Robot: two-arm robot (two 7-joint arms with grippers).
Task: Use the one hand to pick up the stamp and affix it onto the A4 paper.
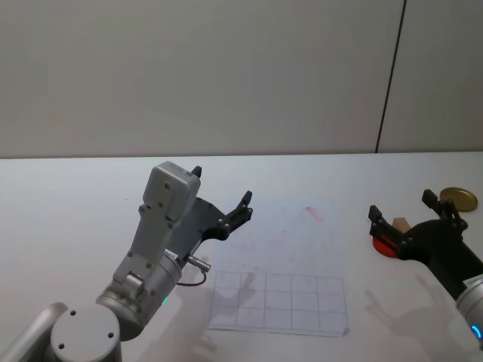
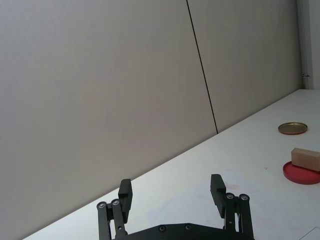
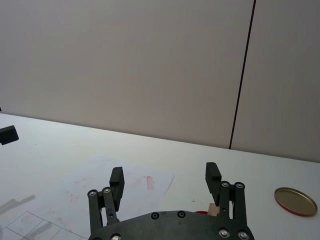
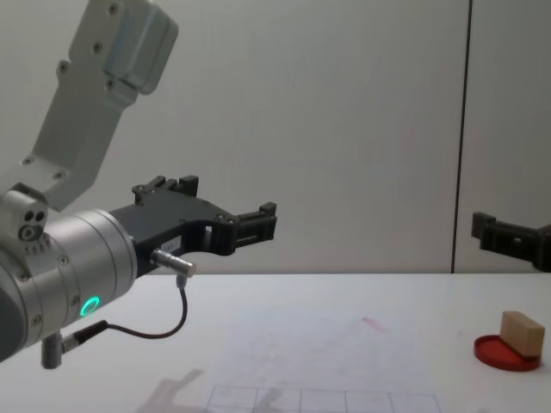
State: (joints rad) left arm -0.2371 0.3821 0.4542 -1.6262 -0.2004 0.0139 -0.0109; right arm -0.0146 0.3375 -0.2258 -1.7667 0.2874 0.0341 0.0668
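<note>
White table (image 1: 75, 196) under a plain grey wall is what my head view gives me. My right gripper (image 1: 401, 205) hangs at the table's right side, jaws spread wide and empty. The stamp (image 1: 400, 223) shows between its fingers, resting on the red disc (image 1: 381, 246). I'd guess that disc is an ink pad, which is why the block is parked there. The A4 paper (image 1: 279, 302) lies mid-table, well apart from the stamp, with a gold lid (image 1: 458, 199) beyond. My left gripper (image 1: 223, 188) is held high over the paper's left part, open and holding nothing; I judge it idle.

From the left wrist view, the left gripper (image 2: 171, 192) gapes toward the wall, and the stamp (image 2: 306, 158) sits on the red disc (image 2: 300, 175).

In the right wrist view the right gripper (image 3: 165, 177) is wide open. The stamp (image 3: 214, 210) peeks out beside one finger, so I'm not centred over it yet.

My chest view puts the right gripper (image 4: 508, 237) well above the stamp (image 4: 523, 332); a descent is needed.
</note>
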